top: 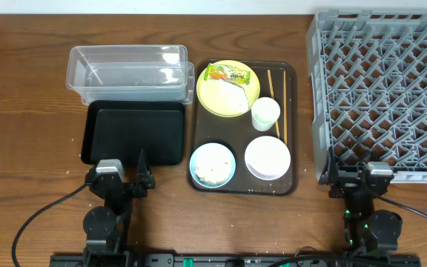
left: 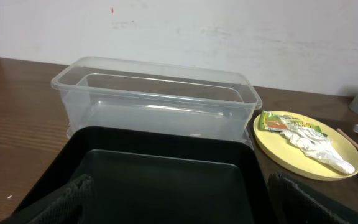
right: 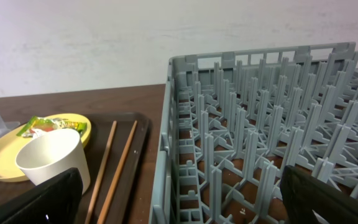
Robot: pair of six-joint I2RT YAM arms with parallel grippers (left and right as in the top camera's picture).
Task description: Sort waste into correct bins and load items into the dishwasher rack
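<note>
Left gripper (top: pixel 118 172), right gripper (top: pixel 362 176) raised, agape

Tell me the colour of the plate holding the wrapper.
Yellow; the plate shows best in the left wrist view.

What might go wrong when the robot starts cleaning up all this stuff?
1. The loose white rice grains sit in the light blue round bowl. Tilting it while carrying might scatter them.
2. The thin wooden chopsticks lie flat on the brown serving tray, right beside the small white cup. Grabbing them could knock the cup over.
3. The crinkled green-and-orange snack wrapper on the round yellow plate looks light and may slip free.
</note>
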